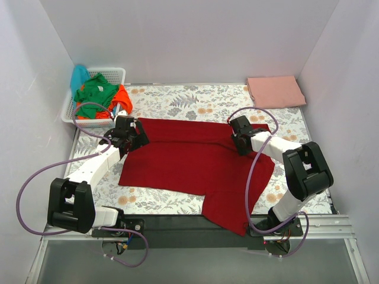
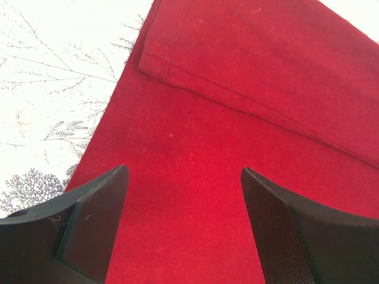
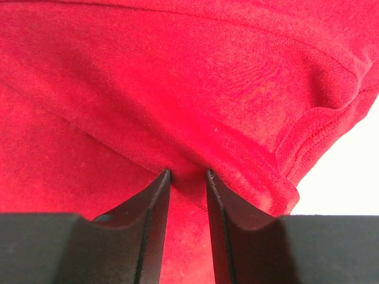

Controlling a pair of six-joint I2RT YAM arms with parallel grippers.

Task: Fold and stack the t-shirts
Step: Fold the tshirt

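The dark red t-shirt lies spread on the floral tablecloth, one part hanging over the near edge. My left gripper is open just above its left edge, with the shirt and a folded-over hem between and beyond the fingertips. My right gripper is at the shirt's far right part, closing on a fold of the red cloth. A folded salmon pink shirt lies at the back right. Green, orange and turquoise shirts are heaped in the basket.
The white lattice basket stands at the back left corner, close to my left gripper. White walls enclose the table on three sides. The floral cloth shows bare between the basket and the pink shirt.
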